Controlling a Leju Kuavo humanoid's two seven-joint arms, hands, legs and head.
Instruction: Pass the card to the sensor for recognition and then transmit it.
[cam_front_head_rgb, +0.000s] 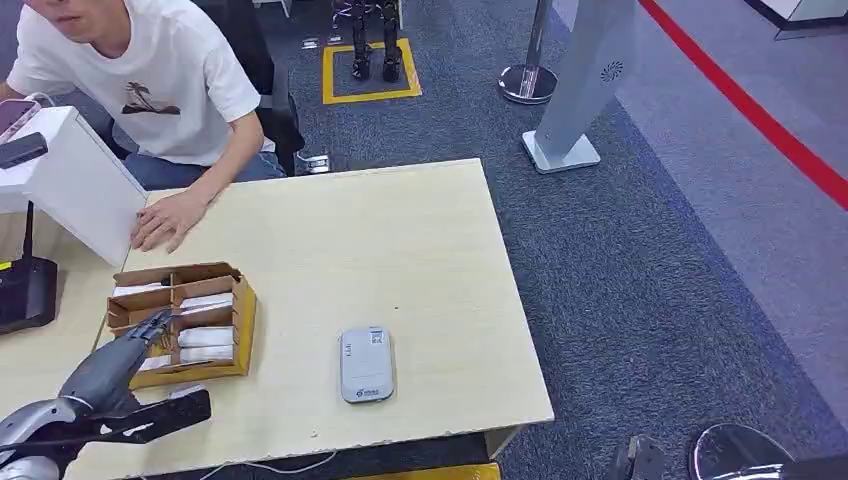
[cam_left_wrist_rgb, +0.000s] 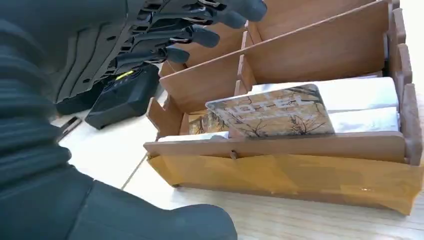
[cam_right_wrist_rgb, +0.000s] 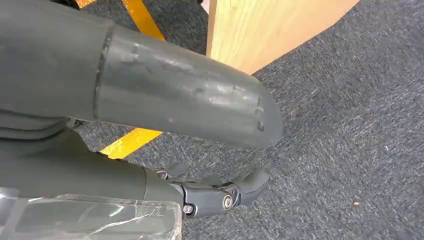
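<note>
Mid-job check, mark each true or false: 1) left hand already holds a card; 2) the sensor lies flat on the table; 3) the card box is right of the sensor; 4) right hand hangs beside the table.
1) False: the left hand hovers over the compartmented wooden card box, holding nothing; the patterned hotel card leans inside it.
2) True: the grey rounded card sensor lies flat on the light wooden table.
3) False: the box is left of it.
4) True: the right hand hangs above carpet.
</note>
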